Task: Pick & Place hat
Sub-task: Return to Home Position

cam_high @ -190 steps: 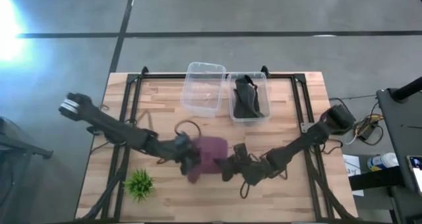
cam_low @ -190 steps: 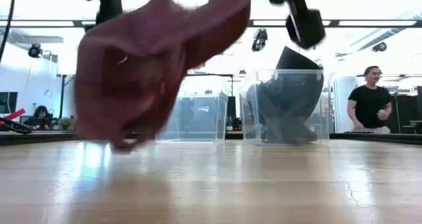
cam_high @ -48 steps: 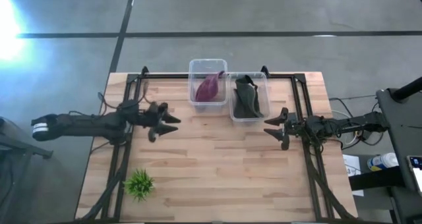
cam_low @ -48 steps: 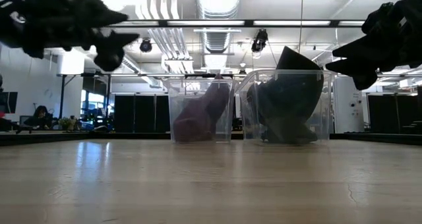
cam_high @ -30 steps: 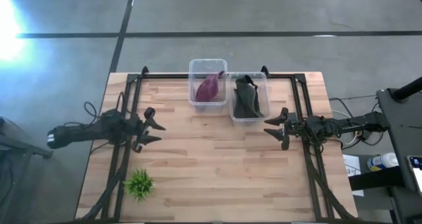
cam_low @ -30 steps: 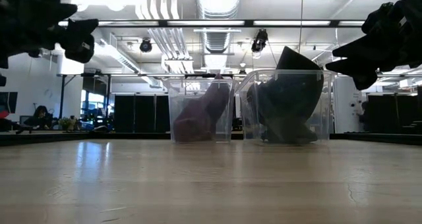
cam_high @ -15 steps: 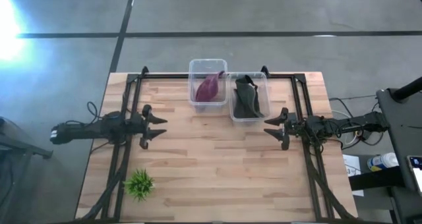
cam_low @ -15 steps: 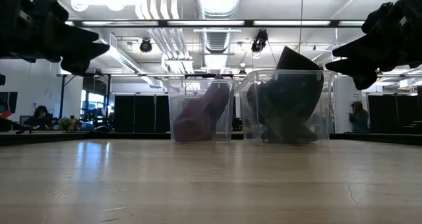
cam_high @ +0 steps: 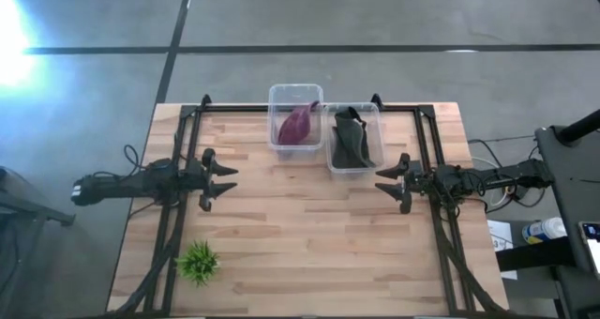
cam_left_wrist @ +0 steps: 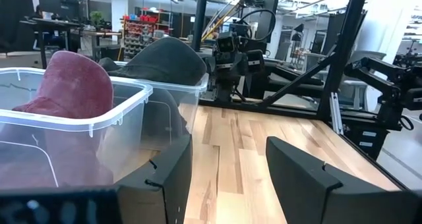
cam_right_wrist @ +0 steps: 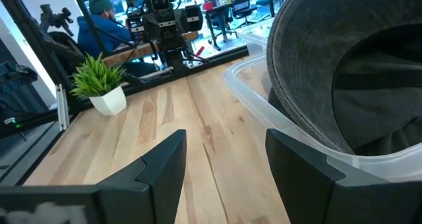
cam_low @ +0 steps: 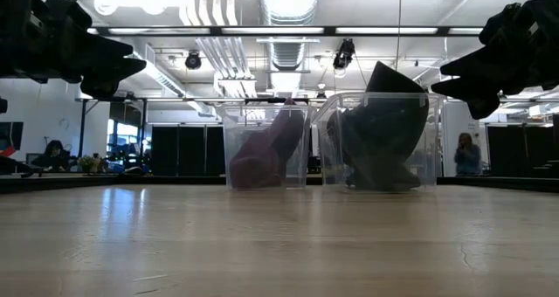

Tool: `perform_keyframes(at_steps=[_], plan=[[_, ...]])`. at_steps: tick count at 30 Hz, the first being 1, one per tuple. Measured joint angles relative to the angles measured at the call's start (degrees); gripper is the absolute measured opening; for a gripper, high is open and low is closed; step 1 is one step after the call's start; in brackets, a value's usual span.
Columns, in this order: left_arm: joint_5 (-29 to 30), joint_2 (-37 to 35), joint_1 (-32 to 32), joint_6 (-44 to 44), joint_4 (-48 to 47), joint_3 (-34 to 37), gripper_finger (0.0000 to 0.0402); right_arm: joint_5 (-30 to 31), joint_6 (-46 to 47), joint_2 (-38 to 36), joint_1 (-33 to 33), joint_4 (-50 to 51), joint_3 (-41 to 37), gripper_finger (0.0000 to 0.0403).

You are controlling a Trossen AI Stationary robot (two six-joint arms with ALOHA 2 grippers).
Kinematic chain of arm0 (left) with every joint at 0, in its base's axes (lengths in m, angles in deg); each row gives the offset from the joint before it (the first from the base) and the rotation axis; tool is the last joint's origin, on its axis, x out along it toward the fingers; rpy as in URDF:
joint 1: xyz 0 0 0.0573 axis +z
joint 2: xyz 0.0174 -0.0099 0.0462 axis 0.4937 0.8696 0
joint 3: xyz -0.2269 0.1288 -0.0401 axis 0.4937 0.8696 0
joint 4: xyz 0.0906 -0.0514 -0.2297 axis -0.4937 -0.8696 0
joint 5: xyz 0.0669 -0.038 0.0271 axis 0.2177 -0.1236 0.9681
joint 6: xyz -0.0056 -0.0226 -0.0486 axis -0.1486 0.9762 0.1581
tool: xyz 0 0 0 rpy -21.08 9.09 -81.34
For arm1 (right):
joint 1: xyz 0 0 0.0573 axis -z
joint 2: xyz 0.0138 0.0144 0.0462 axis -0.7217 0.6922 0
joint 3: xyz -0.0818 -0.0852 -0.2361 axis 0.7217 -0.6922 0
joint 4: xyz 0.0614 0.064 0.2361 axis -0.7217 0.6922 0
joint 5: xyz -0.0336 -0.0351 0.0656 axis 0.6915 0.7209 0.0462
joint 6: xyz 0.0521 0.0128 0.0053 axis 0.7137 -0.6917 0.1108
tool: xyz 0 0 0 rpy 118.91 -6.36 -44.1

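Note:
A maroon hat point(cam_high: 298, 125) stands on end inside the left clear bin point(cam_high: 273, 131), at the table's far middle; it also shows in the low view point(cam_low: 262, 153) and the left wrist view point(cam_left_wrist: 76, 85). A dark grey hat point(cam_high: 352, 141) fills the right clear bin point(cam_high: 330, 164) beside it, its crown above the rim point(cam_right_wrist: 356, 72). My left gripper point(cam_high: 232, 180) hovers open at the table's left, pointing right, with nothing between its fingers point(cam_left_wrist: 227, 151). My right gripper point(cam_high: 379, 183) hovers open at the table's right, pointing left, just near of the dark hat's bin point(cam_right_wrist: 224, 145).
A small potted plant point(cam_high: 197, 261) stands near the table's front left corner. Black metal frame rails point(cam_high: 183, 141) run along both sides of the table. Bare wood lies between the two grippers. A person point(cam_low: 463, 153) stands in the room far behind.
My left gripper has moved back toward the table's left and turned from a tilt to level, then held still. My right gripper has moved back toward the table's right and opened. The maroon hat has gone from the table's middle into the left bin; the dark grey hat has kept its place.

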Motion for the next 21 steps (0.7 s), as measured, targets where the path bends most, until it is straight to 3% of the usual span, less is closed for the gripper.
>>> perform_keyframes(at_steps=[8, 11, 15, 18, 21], plan=[[0.1, 0.0, 0.0, 0.0, 0.01, 0.02, 0.0188, 0.02, -0.16, 0.0, -0.02, 0.0, 0.0, 0.0203], [0.09, 0.0, 0.0, 0.0, 0.01, 0.02, 0.0188, -0.1, -5.94, -0.2, -0.02, 0.04, 0.0, 0.0203], [0.1, 0.0, 0.0, 0.0, 0.01, 0.02, 0.0188, -1.91, -1.57, -0.12, -0.04, 0.02, 0.02, 0.0203], [0.08, 0.04, 0.0, 0.0, 0.01, 0.04, 0.0188, -6.19, -1.27, -1.45, 0.57, 0.09, 0.0, 0.0203], [0.08, 0.08, 0.0, 0.0, 0.01, 0.04, 0.0188, -13.6, -7.12, -4.16, 1.97, 0.01, 0.0, 0.0203]])
